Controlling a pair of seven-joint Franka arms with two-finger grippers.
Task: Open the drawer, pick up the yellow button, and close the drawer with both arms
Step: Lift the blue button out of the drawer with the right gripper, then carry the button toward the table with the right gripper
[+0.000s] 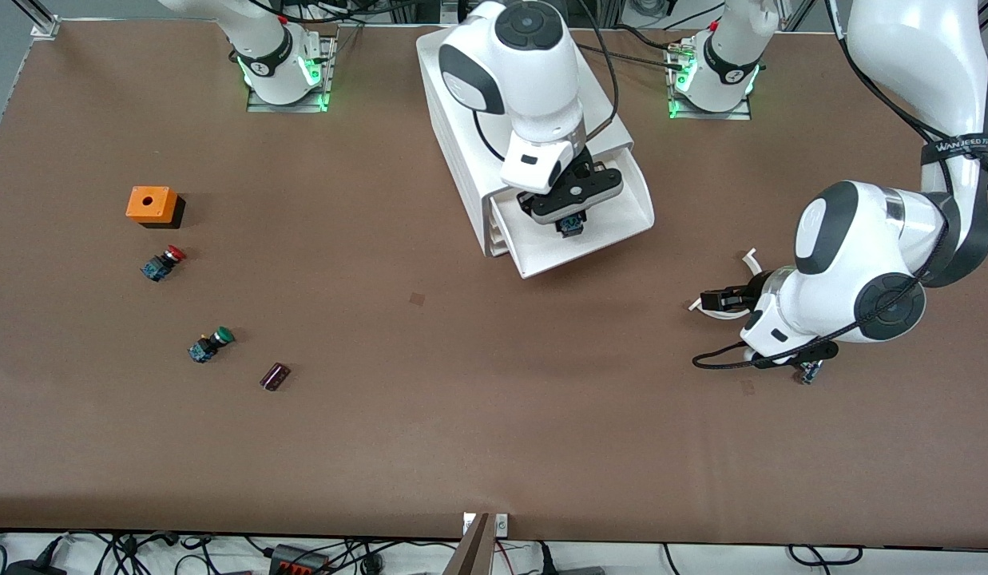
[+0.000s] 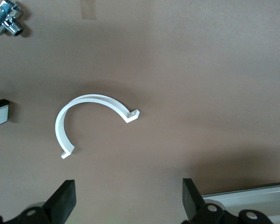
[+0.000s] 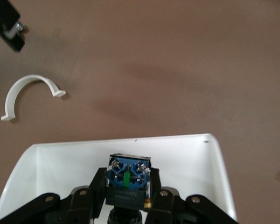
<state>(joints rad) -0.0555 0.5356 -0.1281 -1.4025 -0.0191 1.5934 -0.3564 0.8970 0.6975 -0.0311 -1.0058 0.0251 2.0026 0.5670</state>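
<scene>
now your right gripper is clamped on the button, lifting it above the open drawer — left gripper waits spread above the white clip.

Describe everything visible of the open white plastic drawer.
The white plastic drawer is a shallow, wide tray with smooth glossy walls and rounded front corners. It is pulled out of the white box cabinet. The right gripper is above it, shut on the blue-black button body; nothing shows inside.
</scene>
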